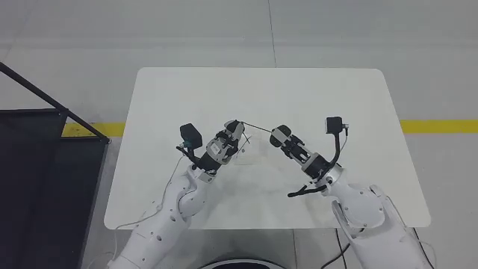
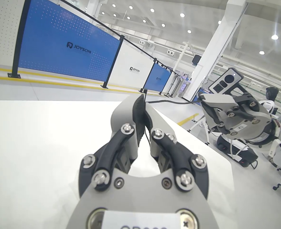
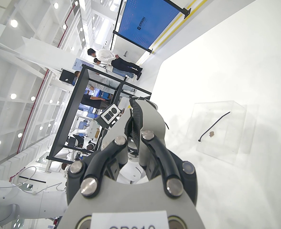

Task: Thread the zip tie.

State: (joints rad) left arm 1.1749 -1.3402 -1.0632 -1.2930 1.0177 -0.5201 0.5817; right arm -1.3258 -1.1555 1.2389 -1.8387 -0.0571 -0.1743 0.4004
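Zip tie point(image 1: 258, 128) over white table point(image 1: 336, 97), clear box point(image 3: 237, 129) nearby

Large robotics hall: blue barrier panels point(image 2: 59, 46), yellow floor lines point(image 1: 441, 125), ceiling spotlights point(image 2: 182, 14).

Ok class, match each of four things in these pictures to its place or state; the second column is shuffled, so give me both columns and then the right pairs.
A left gripper
B zip tie
C clear box
D table

1 white, with the box standing on it
2 runs from the left gripper to the right gripper
3 transparent, a spare tie lying inside
4 shut on one end of the zip tie

Pairs: A-4, B-2, C-3, D-1
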